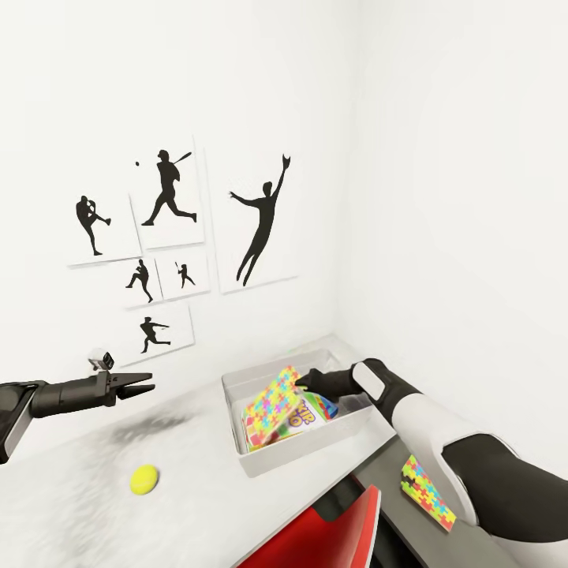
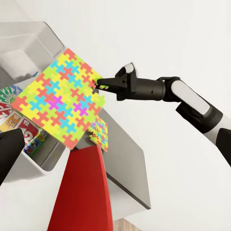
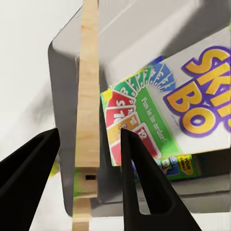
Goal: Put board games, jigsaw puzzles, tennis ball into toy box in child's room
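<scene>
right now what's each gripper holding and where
Right gripper is open around a jigsaw puzzle's upper edge, letting it go, over the toy box. Left gripper holds nothing.

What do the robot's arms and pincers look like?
Both arms are black with glossy white shell sections. Each ends in a black pincer with two pointed, wedge-shaped fingers: the left pincer and the right pincer. A small grey-white camera block sits on the left wrist.

Jigsaw puzzle [image 1: 272,402] over the toy box: interlocking yellow, red, blue, green and pink pieces; pale wood edge.
Second jigsaw puzzle [image 1: 426,491]: same multicoloured pattern.
Board game [image 3: 192,115]: white, purple-and-yellow lettering, fan of red, green and blue cards.
Toy box [image 1: 260,461]: light grey.
Tennis ball [image 1: 144,478]: yellow-green.
Table [image 1: 197,505]: white top, dark-grey lower section.
Chair [image 1: 323,536]: red.
Wall pictures [image 1: 170,197]: black silhouettes on white.
Right gripper [image 1: 304,384]: black.
</scene>
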`<state>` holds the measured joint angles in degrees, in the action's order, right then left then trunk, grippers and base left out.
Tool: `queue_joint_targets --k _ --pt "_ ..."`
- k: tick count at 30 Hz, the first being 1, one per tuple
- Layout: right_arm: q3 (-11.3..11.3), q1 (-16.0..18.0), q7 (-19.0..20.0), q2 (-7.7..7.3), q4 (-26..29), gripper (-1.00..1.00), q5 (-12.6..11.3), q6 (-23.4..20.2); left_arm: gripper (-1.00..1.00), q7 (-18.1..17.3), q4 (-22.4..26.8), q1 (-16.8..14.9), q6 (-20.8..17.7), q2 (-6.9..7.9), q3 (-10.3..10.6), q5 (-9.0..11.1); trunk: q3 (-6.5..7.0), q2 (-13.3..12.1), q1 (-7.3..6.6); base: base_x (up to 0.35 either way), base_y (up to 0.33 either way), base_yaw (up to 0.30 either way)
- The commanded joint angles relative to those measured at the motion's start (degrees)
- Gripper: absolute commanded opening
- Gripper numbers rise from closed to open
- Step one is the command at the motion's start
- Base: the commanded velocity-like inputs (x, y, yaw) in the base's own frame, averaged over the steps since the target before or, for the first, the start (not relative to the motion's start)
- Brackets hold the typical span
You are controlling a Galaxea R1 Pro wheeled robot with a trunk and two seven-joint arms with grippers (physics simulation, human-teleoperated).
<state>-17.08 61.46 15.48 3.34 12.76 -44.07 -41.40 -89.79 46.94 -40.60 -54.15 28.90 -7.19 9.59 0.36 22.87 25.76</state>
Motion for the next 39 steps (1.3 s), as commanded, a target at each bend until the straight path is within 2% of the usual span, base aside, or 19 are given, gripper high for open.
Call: queue_joint_targets --k 1,30,31,39 --pt "-0.26 0.02 0.6 0.04 -0.02 -1.0 0.36 0.13 1.0 -0.21 0.0 -0.01 -0.61 0.01 0.0 -0.01 -0.03 0.04 0.02 0.0 0.0 0.0" --pt "-0.56 0.0 1.13 0.34 -0.02 -1.0 0.38 3.24 1.0 -0.21 0.0 -0.01 -0.61 0.07 0.02 -0.01 -0.03 0.04 0.02 0.0 0.0 0.0" --pt "-0.57 0.01 1.13 0.35 -0.02 1.0 0.38 3.24 1.0 -0.21 0.0 -0.01 -0.61 0.06 0.0 -0.01 -0.03 0.04 0.02 0.0 0.0 0.0" --pt "-0.56 0.01 1.13 0.33 -0.01 1.0 0.38 3.25 1.0 -0.21 0.0 -0.01 -0.61 0.03 0.06 -0.01 -0.03 0.04 0.02 0.0 0.0 0.0"
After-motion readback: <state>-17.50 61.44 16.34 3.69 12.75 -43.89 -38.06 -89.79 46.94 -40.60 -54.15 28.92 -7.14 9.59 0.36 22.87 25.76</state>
